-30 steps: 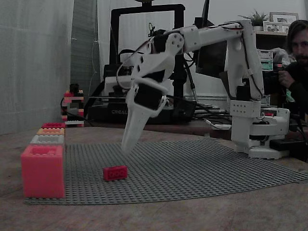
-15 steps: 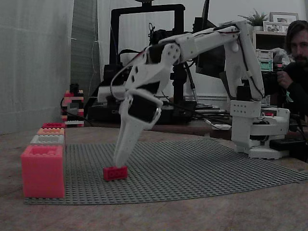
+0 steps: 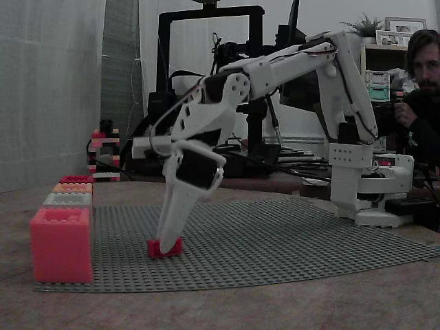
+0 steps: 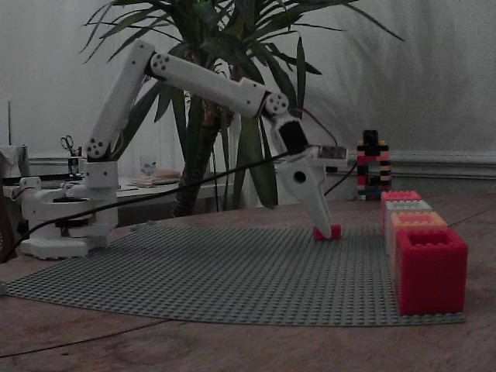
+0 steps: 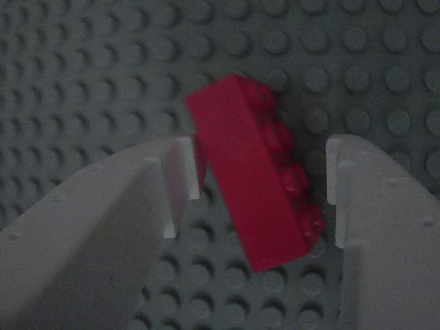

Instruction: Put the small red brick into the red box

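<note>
In a fixed view my pincer (image 3: 165, 245) stands on the one small red brick (image 3: 167, 247) on the grey baseplate (image 3: 289, 240), four boxes in a row at left. In the other fixed view the red box (image 4: 430, 267) is nearest. In the wrist view my fingers (image 5: 180, 180) are apart, the brick slanted between them.

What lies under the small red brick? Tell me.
The small red brick sits on the grey studded baseplate, skewed between the open pincer's fingers. Studs show all around it; the patch directly beneath is covered by the brick itself.
</note>
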`<state>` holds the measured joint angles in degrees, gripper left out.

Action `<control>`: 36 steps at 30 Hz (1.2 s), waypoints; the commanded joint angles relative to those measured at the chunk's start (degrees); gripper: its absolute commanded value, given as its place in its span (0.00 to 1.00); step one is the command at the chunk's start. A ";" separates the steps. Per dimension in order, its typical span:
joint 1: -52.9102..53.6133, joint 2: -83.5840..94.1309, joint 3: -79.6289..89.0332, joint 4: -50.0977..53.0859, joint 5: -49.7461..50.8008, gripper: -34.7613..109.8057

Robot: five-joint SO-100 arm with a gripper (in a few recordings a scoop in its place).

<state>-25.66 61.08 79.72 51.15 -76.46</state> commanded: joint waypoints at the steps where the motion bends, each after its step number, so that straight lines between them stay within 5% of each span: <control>1: -2.02 2.29 -4.39 -0.18 -0.70 0.32; 13: -3.16 3.34 -4.92 -0.09 5.01 0.24; 26: -4.57 13.45 -16.26 -1.67 50.89 0.24; 36: 5.98 14.41 -20.48 -5.80 68.99 0.24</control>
<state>-24.70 69.35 63.98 47.55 -10.37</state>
